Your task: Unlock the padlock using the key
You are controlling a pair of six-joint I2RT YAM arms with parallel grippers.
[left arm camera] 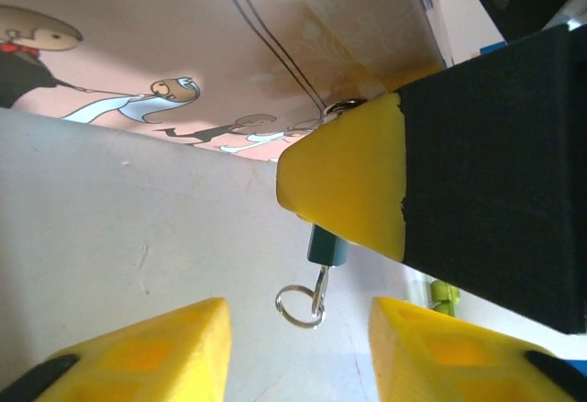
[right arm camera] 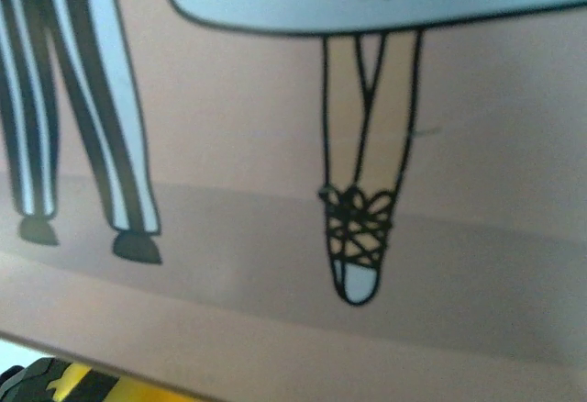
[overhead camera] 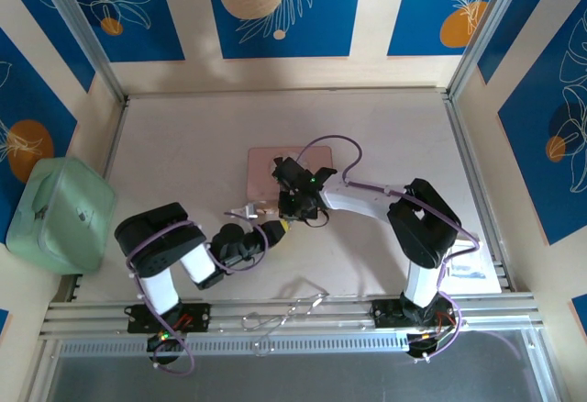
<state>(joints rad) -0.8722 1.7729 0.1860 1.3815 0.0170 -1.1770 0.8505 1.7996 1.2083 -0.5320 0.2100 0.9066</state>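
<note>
Left wrist view: the padlock (left arm camera: pixel 327 244) pokes its dark blue body out from under a yellow finger (left arm camera: pixel 344 182) of the right pincer (overhead camera: pixel 293 202), which is clamped on it. A small silvery ring (left arm camera: pixel 301 308) dangles from its end. It sits over the white worktop (left arm camera: pixel 110 264), at the edge of the pink tin (left arm camera: pixel 183 16). The left pincer (left arm camera: pixel 298 356) faces the ring, fingers apart, gripping nothing. A pale green case (overhead camera: pixel 60 214) lies well off to the left.

You're looking at a robot lab cell: a tabletop (overhead camera: pixel 183 136) boxed in by aluminium posts (overhead camera: pixel 83 30) and blue printed panels (overhead camera: pixel 280 16), with two arms (overhead camera: pixel 165 255) bolted to a rail (overhead camera: pixel 293 315).
</note>
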